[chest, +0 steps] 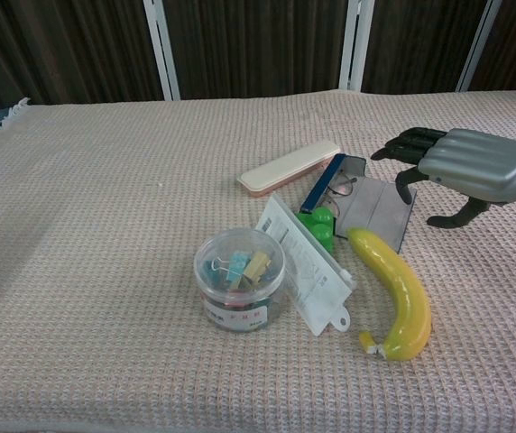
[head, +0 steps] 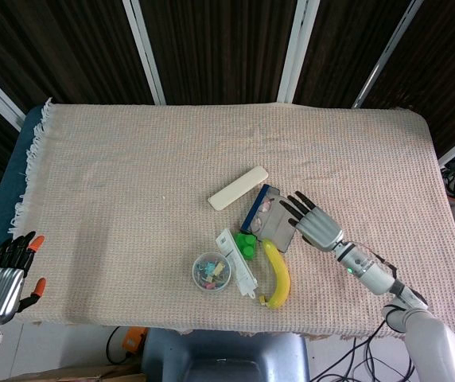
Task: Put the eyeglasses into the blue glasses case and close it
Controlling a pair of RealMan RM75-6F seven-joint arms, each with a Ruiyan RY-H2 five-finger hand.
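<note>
The blue glasses case [head: 253, 211] [chest: 321, 183] lies open at the middle of the table, its grey lid [head: 278, 227] [chest: 377, 209] folded out flat to the right. The eyeglasses [head: 267, 205] [chest: 341, 188] lie inside it, against the blue wall. My right hand [head: 315, 224] [chest: 471, 166] hovers just right of the lid, palm down and fingers spread, holding nothing; its dark fingertips reach the lid's right edge. My left hand [head: 5, 274] hangs off the table's near left corner, fingers apart and empty; the chest view does not show it.
A cream pencil box [head: 238, 188] [chest: 290, 167] lies just behind the case. A green object [head: 247, 243] [chest: 317, 225], a white packet [head: 237, 263] [chest: 308, 266], a banana [head: 278, 274] [chest: 393, 293] and a jar of clips [head: 211, 272] [chest: 238, 278] crowd the case's near side.
</note>
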